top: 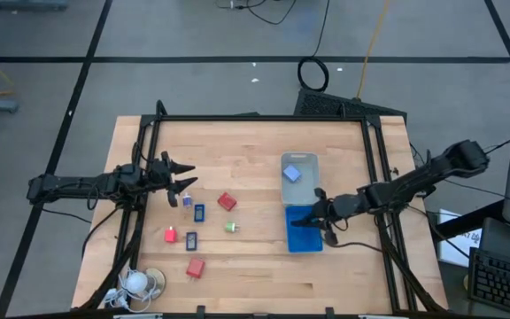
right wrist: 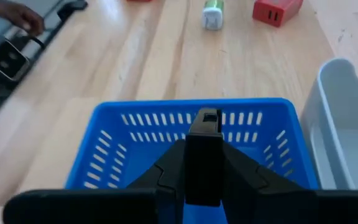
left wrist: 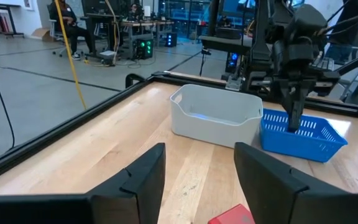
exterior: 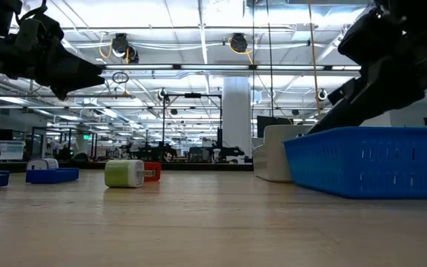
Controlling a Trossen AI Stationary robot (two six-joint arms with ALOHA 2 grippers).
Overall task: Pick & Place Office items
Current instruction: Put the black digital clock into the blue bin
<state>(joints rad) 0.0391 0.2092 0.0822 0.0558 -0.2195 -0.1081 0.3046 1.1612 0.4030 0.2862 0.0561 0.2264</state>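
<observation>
My right gripper hangs over the blue tray, shut on a dark rectangular piece. My left gripper hovers open above the table's left half, over a small blue-and-white item; a red block shows below its fingers. Resting flat on the table are a red block, two dark blue pieces, a green bit and two more red blocks. A light-blue cube sits in the clear tray. My right gripper pinches the dark rectangular piece between its two fingers. The fingers slant downward toward the blue tray. The piece is lifted clear and stands out past the fingertips, above the tray's inside.
A white coiled-cord thing lies at the near left corner. The clear and blue trays stand end to end right of centre. Black frame rails run along the table's far edge and sides. Bare wood lies along the near edge.
</observation>
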